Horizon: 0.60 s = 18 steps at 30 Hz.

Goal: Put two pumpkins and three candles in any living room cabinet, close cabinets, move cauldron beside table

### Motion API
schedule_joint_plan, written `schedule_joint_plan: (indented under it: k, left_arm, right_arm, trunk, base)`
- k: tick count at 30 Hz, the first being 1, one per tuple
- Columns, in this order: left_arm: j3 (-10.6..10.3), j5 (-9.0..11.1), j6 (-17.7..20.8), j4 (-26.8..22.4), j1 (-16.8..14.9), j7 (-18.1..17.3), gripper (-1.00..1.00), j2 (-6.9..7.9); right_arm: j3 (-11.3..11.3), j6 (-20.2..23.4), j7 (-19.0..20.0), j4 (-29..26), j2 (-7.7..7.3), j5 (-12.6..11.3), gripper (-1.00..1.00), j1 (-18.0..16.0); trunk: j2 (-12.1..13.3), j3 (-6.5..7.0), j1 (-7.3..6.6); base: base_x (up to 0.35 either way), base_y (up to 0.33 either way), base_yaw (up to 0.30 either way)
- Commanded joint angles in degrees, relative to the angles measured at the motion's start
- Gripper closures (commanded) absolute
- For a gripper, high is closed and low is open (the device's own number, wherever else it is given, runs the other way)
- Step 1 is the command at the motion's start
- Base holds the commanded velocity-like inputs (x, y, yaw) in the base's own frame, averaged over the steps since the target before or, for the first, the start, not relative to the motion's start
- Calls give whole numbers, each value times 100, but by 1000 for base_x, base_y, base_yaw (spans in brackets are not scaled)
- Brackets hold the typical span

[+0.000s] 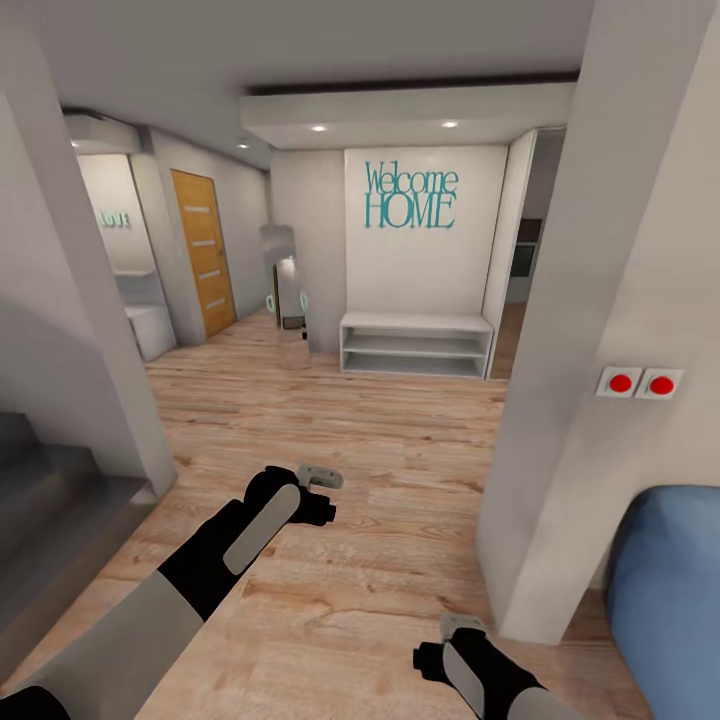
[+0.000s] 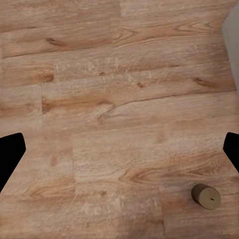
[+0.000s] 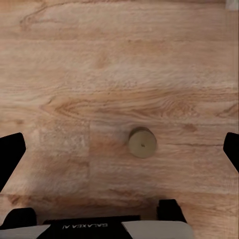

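Candle (image 3: 142, 143) stands upright on the wood floor (image 3: 119, 59). We judge it light, rigid and smooth-sided, apt to tip or roll; best pinched across its round wall, mid-height. We see it under the right claw (image 3: 119, 154), just off centre between the tips, which stand wide apart, holding nothing. Left claw (image 2: 119, 149) is likewise spread and empty; candle (image 2: 206, 196) off to one side.

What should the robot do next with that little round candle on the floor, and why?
Probably lower the right end effector straight down over the candle. The candle stands on the wood floor between its open fingers, untouched, so it looks ready to grab.
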Motion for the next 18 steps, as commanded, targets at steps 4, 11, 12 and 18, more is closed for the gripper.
schedule_joint_plan:
  k: [4,11,12,18]
  left_arm:
    - [-17,59,-3,10,-8,64,-100,6]
    - [-22,51,-6,14,-8,69,-100,5]
    - [-27,49,-6,12,-8,71,-100,5]
    - [-28,50,-6,8,-8,69,-100,5]
  right_arm:
    - [182,25,113,-4,-7,-59,-100,-2]
    - [213,13,146,10,-13,-59,-100,-2]
    - [204,11,138,14,-23,-62,-100,-2]
    - [176,2,105,19,-40,-74,-100,-2]
  trunk:
    - [-168,-80,89]
    - [-449,-206,243]
    - [-489,-224,265]
    - [-729,-332,397]
  base:
    - [0,0,0]
    - [0,0,0]
    - [0,0,0]
    - [0,0,0]
